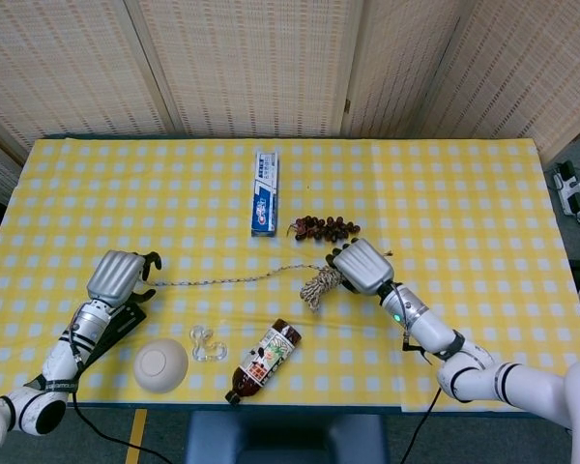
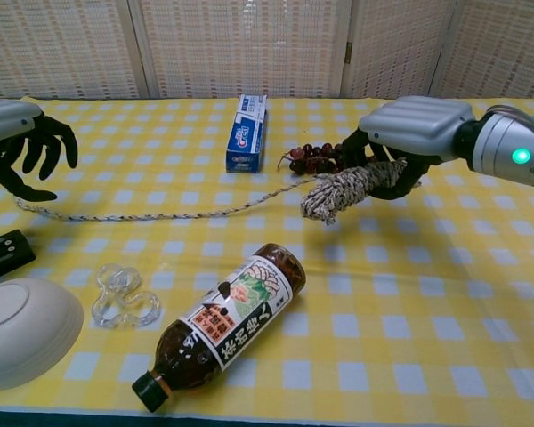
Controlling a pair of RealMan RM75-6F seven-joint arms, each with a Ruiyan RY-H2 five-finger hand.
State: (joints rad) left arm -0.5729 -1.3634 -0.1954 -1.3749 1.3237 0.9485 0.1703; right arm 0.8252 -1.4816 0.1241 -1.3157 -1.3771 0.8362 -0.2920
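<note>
2 robot hands work 1 braided beige rope (image 2: 160,213): right robot hand (image 2: 400,147) grasps its coiled end, lifted off desk centre-right; left robot hand (image 2: 22,147), fingers spread & empty, hovers over loose end, left of frame.

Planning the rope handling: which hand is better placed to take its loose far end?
Left. The left hand hovers open right over the rope's free end; the right hand already holds the coiled end.

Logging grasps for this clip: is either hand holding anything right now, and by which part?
The right hand grips the rope by its coiled, bundled end, lifted off the table. The left hand holds nothing, fingers spread above the rope's far end.
</note>
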